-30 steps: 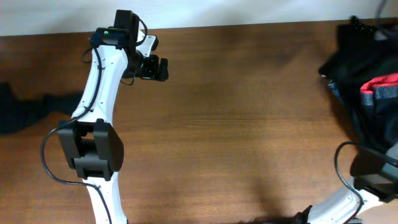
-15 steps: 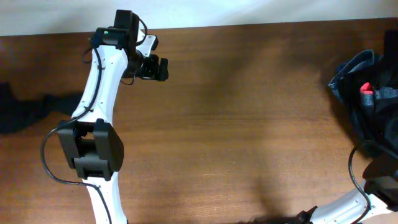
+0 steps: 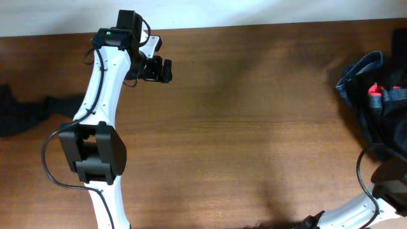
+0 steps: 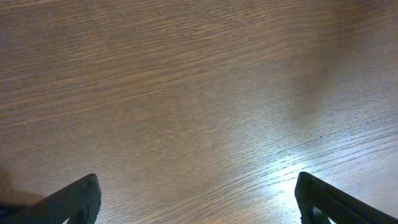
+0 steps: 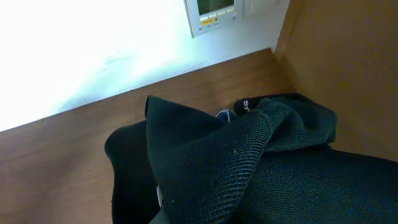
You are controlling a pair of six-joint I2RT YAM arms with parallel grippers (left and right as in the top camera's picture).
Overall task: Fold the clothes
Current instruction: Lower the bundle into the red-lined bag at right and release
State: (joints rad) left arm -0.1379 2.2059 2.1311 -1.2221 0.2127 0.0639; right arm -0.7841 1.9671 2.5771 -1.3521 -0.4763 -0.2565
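Left gripper (image 3: 166,70): fingers (image 4: 74,199) spread wide, holding nothing, over bare wood near the far-left corner of the table (image 3: 241,127). Right gripper: not visible, cloth fills its wrist view, but it is closed, most likely pinching the cloth. Clothes pile (image 3: 372,95): dark blue and black fabric with a red piece, heaped at the right edge toward the far corner. Dark knit garment (image 5: 267,162): bunched, close to the right wrist camera. Black garment (image 3: 25,111): spread at the left edge, well apart from the pile.

Left arm (image 3: 103,76): I see white links, black joint housings.
Light (image 3: 112,32): green, upper left.
Cable (image 3: 44,156): black loop.
Left gripper (image 3: 168,70): black.
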